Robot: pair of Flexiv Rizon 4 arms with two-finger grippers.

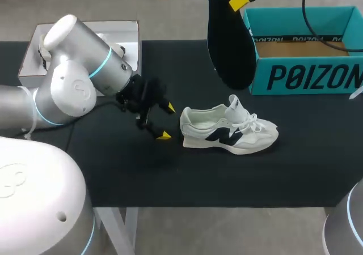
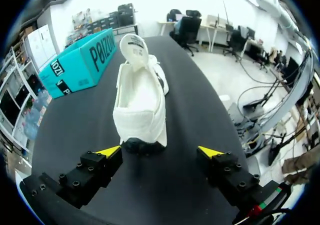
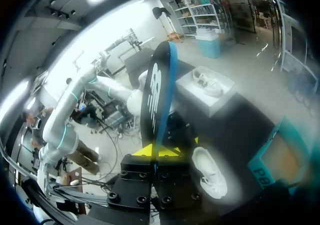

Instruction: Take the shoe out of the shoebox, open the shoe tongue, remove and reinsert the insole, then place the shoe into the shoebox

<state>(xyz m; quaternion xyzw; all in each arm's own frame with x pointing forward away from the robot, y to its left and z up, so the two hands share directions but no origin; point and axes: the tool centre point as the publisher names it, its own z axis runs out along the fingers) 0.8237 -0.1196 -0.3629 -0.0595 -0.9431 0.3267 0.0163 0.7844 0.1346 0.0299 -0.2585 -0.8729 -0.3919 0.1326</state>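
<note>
A white shoe [image 1: 229,130] with a dark side mark lies on its sole on the black table, toe to the right, tongue raised. My left gripper [image 1: 165,121] stands open just behind its heel; in the left wrist view the heel of the shoe [image 2: 140,105] lies just ahead of the open left gripper [image 2: 159,151], between the lines of its fingers. A black insole [image 1: 228,37] hangs high over the table, and my right gripper [image 1: 239,0] is shut on its upper end. In the right wrist view the insole [image 3: 157,92] sticks out from the shut right gripper [image 3: 158,150], with the shoe [image 3: 210,172] far below.
A teal shoebox [image 1: 306,51] stands open at the back right of the table. A white box lid [image 1: 85,45] lies at the back left, partly behind my left arm. The black mat [image 1: 198,175] in front of the shoe is bare.
</note>
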